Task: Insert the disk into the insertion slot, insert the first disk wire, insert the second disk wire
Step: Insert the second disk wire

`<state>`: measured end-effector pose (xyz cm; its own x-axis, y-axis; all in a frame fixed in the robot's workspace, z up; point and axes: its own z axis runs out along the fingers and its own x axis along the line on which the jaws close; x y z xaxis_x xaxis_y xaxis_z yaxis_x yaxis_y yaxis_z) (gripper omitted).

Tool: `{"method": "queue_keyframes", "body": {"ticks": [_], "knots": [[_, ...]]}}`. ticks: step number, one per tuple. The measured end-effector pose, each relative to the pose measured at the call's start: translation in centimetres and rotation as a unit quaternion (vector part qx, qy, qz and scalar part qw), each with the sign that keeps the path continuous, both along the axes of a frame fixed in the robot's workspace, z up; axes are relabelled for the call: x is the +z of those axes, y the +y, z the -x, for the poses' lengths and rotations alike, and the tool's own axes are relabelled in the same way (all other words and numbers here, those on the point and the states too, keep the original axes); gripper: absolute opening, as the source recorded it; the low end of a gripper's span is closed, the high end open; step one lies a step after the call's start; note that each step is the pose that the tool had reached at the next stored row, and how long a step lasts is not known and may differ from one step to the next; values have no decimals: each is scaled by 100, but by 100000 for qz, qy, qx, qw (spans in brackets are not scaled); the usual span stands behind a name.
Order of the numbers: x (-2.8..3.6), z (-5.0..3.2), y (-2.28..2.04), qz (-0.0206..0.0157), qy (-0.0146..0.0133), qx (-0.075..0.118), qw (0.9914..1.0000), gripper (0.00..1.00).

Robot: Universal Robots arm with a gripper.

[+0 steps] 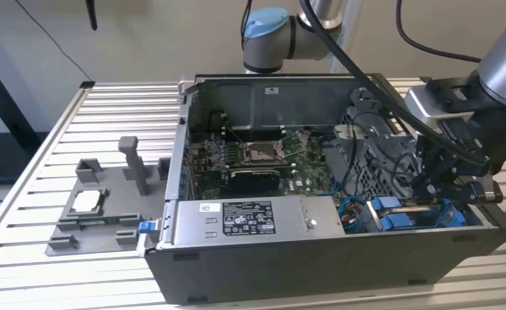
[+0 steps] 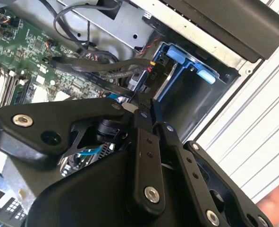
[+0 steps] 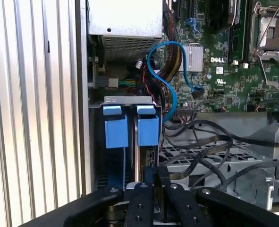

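Beside the gripper (image 3: 154, 176), black cables (image 3: 200, 142) crowd the insertion slot (image 3: 130, 101).

The open case (image 1: 322, 194) is seen from above and in front in the exterior view. It is viewed closely past the gripper (image 3: 153, 189) in both wrist views, where the blue carriers (image 3: 130, 130) are shared.
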<state>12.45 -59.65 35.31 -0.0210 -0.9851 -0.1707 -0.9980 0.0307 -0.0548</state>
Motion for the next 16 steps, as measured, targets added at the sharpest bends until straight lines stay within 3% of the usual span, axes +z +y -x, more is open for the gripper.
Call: {"method": "queue_keyframes", "body": {"ticks": [4,8,16], "knots": [[-20,0,0,-276,1,-36,100000,16],[-23,-1,0,-288,-1,-28,100000,16],[-73,-1,0,-480,-615,-25,99997,16]]}}
